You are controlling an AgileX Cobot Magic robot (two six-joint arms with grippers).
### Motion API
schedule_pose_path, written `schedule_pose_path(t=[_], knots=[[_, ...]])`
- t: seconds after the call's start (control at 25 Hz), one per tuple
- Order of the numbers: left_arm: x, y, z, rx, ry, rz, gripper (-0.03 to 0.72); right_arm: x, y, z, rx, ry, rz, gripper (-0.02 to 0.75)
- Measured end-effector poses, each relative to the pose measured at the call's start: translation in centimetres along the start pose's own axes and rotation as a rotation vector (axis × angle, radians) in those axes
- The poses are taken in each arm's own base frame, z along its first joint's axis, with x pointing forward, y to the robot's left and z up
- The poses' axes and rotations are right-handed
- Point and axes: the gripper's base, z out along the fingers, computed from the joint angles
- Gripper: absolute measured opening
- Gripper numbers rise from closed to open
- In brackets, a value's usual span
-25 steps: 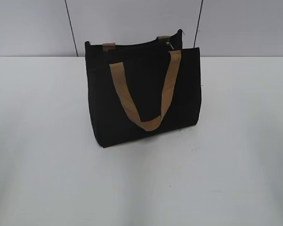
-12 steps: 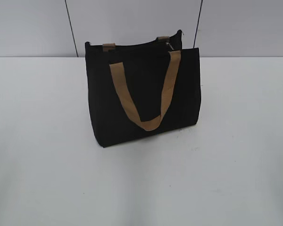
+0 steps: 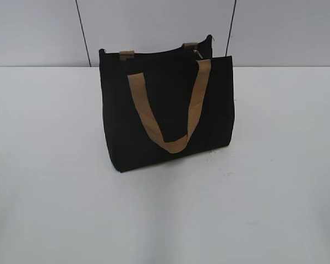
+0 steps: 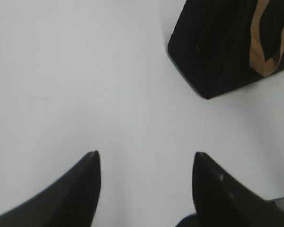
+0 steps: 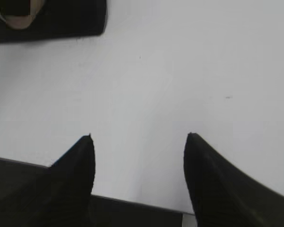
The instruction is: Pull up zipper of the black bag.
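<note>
The black bag [image 3: 165, 110] stands upright on the white table, toward the back middle. A tan handle [image 3: 168, 104] hangs down its front face. The zipper runs along the top rim, with a small silvery pull tab [image 3: 198, 52] near the right end. No arm shows in the exterior view. My left gripper [image 4: 146, 156] is open and empty over bare table, with the bag [image 4: 222, 42] at the upper right of the left wrist view. My right gripper [image 5: 139, 137] is open and empty, with the bag [image 5: 61, 19] at the upper left of the right wrist view.
The white table [image 3: 264, 181] spreads wide around the bag. A grey panelled wall [image 3: 154, 27] rises behind it. The table's near edge [image 5: 132, 201] shows below my right gripper.
</note>
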Motion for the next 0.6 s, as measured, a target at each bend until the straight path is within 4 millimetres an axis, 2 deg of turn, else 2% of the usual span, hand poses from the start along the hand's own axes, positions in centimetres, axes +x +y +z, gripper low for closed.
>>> schedule_pose_path(t=[0.2, 0.6], knots=[[0.9, -0.4, -1.4, -0.011, -0.098, 0.02, 0.46, 0.9, 0.3, -1.3, 0.008, -0.105, -0.013, 0.463], [1.0, -0.4, -1.4, -0.011, -0.101, 0.02, 0.459, 0.9, 0.3, -1.3, 0.005, -0.108, -0.015, 0.463]])
